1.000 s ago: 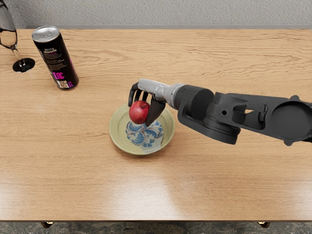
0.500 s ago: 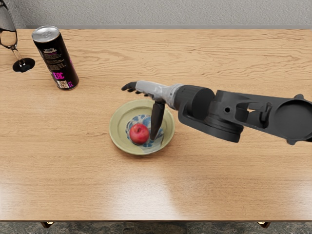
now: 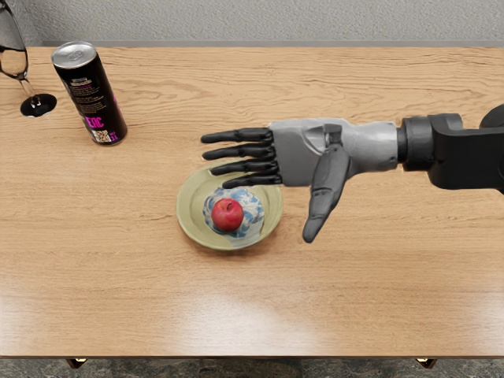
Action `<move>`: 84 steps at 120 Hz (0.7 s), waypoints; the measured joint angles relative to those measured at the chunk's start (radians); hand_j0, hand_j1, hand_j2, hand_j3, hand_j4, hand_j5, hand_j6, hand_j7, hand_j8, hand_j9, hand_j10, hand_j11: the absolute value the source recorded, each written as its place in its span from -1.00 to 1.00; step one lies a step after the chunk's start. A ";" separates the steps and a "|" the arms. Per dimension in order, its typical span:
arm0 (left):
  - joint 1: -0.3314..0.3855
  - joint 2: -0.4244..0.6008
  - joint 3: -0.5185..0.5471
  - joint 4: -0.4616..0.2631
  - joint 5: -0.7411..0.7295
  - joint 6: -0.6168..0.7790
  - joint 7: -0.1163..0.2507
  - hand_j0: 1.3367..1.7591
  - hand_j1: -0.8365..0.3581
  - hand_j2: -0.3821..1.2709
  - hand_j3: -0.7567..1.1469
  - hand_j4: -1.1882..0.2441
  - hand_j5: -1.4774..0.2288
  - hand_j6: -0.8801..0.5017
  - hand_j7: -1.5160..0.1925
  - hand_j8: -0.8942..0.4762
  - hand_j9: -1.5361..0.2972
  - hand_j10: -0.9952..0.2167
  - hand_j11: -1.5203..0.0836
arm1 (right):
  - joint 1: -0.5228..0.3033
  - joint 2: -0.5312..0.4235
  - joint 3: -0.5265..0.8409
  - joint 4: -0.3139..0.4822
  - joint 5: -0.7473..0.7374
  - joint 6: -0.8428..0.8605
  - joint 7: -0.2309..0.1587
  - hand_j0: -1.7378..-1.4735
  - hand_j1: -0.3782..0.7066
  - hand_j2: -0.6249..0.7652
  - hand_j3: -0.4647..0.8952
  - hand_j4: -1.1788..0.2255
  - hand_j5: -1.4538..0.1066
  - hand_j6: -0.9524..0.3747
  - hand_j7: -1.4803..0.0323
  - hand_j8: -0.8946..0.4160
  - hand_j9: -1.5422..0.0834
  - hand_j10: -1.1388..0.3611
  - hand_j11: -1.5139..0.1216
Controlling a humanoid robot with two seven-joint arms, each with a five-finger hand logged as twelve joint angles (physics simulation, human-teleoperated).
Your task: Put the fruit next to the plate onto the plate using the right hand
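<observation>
Head view, placement stage. The bench [image 3: 378, 291] is seen at a slant, with its wooden top filling the frame. The right arm [image 3: 465, 153] is brought in from the right edge. The left arm is not shown.

The right robot hand [image 3: 303, 157] is held flat and open above the far right part of the plate. Its fingers [image 3: 236, 151] are spread and point left, the thumb [image 3: 323, 193] hangs down past the plate's right rim, and nothing is held.

The plate [image 3: 189, 213], olive-rimmed with a blue patterned centre, is set near the middle of the bench. A dark can [image 3: 89, 93] stands upright well to its upper left, and a wine glass [image 3: 37, 104] is cut off by the left edge beyond it.

The fruit, a red apple [image 3: 227, 214], is seated on the patterned centre of the plate, apart from every finger. The placement is therefore judged complete, and only the withdrawal is left.

For a clean withdrawal, the robot hand is best raised first and then drawn back to the right. The fingers should be left spread so that the apple is not caught or rolled. The hanging thumb should be lifted clear of the rim before any sideways travel, so that the plate is not nudged. No sweep toward the can or glass is called for.
</observation>
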 joint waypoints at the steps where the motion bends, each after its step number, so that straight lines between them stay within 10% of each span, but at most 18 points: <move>1: 0.000 0.000 0.000 0.000 0.000 0.000 0.000 0.52 0.97 -0.54 -0.20 0.65 0.72 0.26 0.76 0.29 0.66 0.63 0.88 | -0.004 -0.009 0.001 -0.002 0.008 0.003 0.000 -0.40 -0.93 -0.10 -0.32 0.67 0.85 0.43 0.94 0.36 0.88 0.51 0.83; 84: -0.002 0.000 0.000 -0.001 0.000 0.000 0.000 0.52 0.97 -0.54 -0.21 0.65 0.72 0.26 0.76 0.29 0.66 0.63 0.88 | -0.089 -0.430 -0.074 -0.098 0.243 0.041 0.000 -0.40 -0.95 -0.10 -0.32 0.68 0.86 0.44 0.96 0.37 0.90 0.52 0.85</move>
